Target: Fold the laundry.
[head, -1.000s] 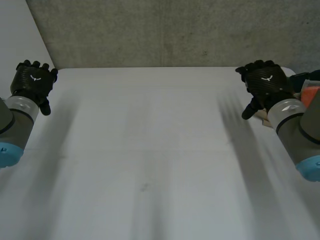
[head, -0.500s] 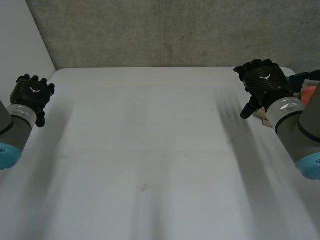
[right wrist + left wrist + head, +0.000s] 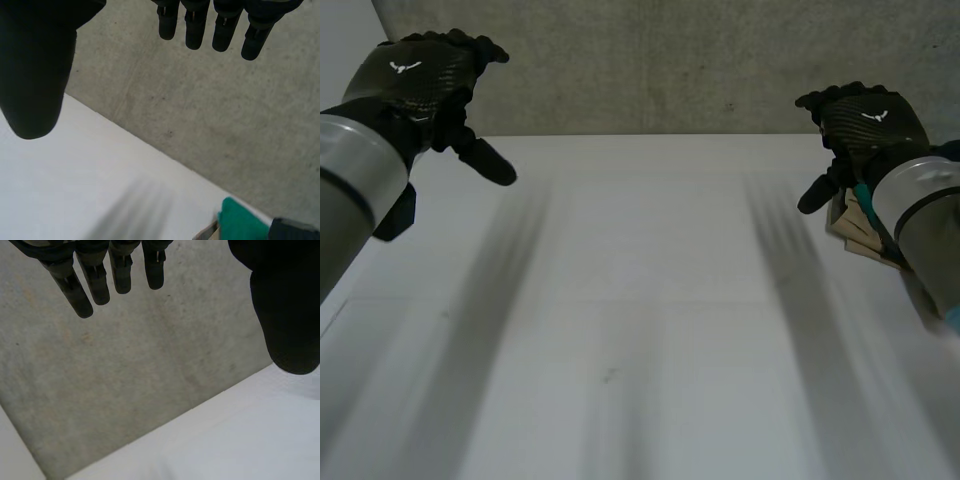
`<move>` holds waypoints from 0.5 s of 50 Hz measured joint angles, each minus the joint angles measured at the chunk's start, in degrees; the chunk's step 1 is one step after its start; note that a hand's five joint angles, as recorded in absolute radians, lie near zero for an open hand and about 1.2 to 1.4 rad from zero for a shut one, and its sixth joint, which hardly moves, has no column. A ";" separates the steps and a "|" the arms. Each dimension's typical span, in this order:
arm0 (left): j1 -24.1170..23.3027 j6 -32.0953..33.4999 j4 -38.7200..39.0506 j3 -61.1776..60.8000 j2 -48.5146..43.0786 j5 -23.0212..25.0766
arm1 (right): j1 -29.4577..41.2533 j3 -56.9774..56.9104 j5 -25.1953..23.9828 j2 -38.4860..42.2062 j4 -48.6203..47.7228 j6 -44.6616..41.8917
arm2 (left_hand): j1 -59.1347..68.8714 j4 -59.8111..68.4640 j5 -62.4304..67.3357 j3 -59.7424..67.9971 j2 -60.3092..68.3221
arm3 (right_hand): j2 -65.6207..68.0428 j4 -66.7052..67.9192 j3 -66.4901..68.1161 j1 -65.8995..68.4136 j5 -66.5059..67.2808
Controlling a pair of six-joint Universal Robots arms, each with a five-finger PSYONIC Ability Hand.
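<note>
White table [image 3: 640, 300] stretches plain between your hands, so folding has not begun. Your left hand [image 3: 415, 85] has risen from the table's left edge to the upper left of the frame, fingers straight and holding nothing. Your right hand [image 3: 865, 125] hovers at the upper right, equally relaxed. The laundry [image 3: 850, 232], tan with a green cloth [image 3: 240, 220], sits at the table's right edge just beside that hand, and nothing seems to block your reach.

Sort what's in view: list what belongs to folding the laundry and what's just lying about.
For the job: left hand and right hand, both open and empty; green cloth by the right arm; tan piece beside it, possibly laundry; white table.
Just there: grey floor behind the table.
</note>
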 measured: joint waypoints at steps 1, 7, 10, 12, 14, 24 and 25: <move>-0.13 -0.52 -0.83 -0.32 0.65 -0.02 | 0.09 -0.15 0.14 -0.24 1.08 0.47 | 0.00 0.00 0.00 0.00 0.00 | 0.01 0.00 0.00 0.00 0.00; 2.84 0.58 -1.96 -3.96 1.25 2.60 | 0.19 0.04 -0.50 -1.05 3.55 -0.19 | -0.01 0.00 0.00 0.00 0.00 | 0.00 0.00 0.00 0.00 0.00; 4.40 1.88 -1.10 -5.55 0.28 3.88 | 0.11 0.40 -0.96 -1.08 3.50 -0.94 | -0.01 0.00 0.03 0.00 0.00 | 0.01 0.00 0.00 0.00 0.00; 5.08 2.46 -0.41 -6.35 -0.37 4.33 | 0.06 0.70 -1.23 -1.08 3.25 -1.31 | 0.00 0.00 0.00 0.00 0.00 | 0.00 0.00 0.00 0.00 0.00; 5.57 2.90 0.45 -7.08 -0.96 4.63 | 0.01 1.01 -1.43 -1.08 2.84 -1.59 | 0.00 0.00 0.00 0.00 0.00 | 0.00 0.00 0.00 0.00 0.00; 5.51 3.01 2.76 -8.42 -1.49 4.56 | 0.16 2.25 -1.52 -1.65 -0.27 -2.08 | 0.00 0.00 0.00 0.00 0.00 | 0.00 0.00 0.00 0.00 0.00; 5.55 2.97 2.80 -8.40 -1.46 4.56 | 0.19 2.28 -1.50 -1.70 -0.36 -2.08 | -0.01 0.00 0.00 0.00 0.00 | 0.00 0.00 0.00 0.00 0.00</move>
